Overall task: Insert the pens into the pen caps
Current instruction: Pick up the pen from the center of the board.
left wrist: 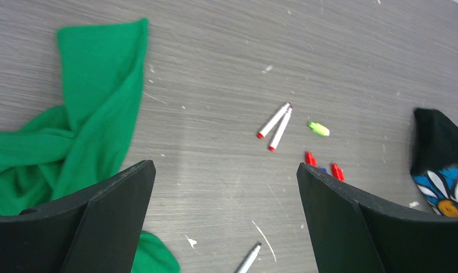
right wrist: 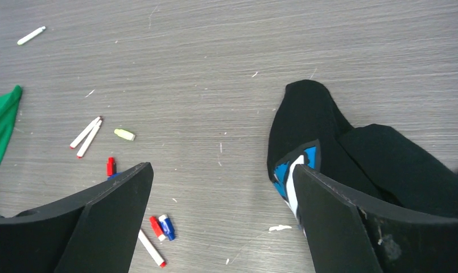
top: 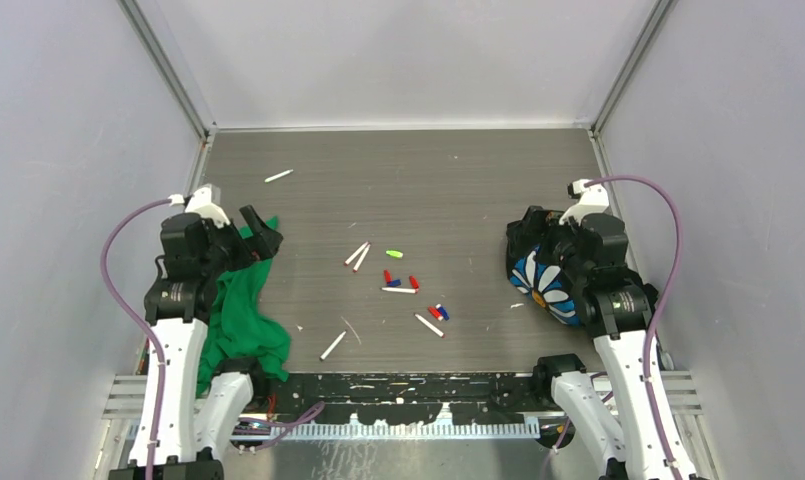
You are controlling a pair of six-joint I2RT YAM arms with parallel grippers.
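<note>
Several white pens lie mid-table: a pair (top: 357,256), one (top: 399,290), one (top: 429,325), one (top: 333,345), and one far back left (top: 278,176). Among them lie a lime green cap (top: 394,254), red caps (top: 414,282) and a red and blue cap pair (top: 438,313). My left gripper (top: 260,233) is open and empty, above the table left of the pens. In the left wrist view (left wrist: 224,165) it shows the pen pair (left wrist: 276,128), the lime cap (left wrist: 318,129) and red caps (left wrist: 310,158). My right gripper (top: 523,242) is open and empty at the right. In its wrist view (right wrist: 222,166) the red and blue caps (right wrist: 161,227) lie by the left finger.
A green cloth (top: 240,310) lies under the left arm and also shows in the left wrist view (left wrist: 90,131). A black cloth with a blue and white flower print (top: 550,285) lies under the right arm, also in the right wrist view (right wrist: 351,148). Grey walls enclose the table.
</note>
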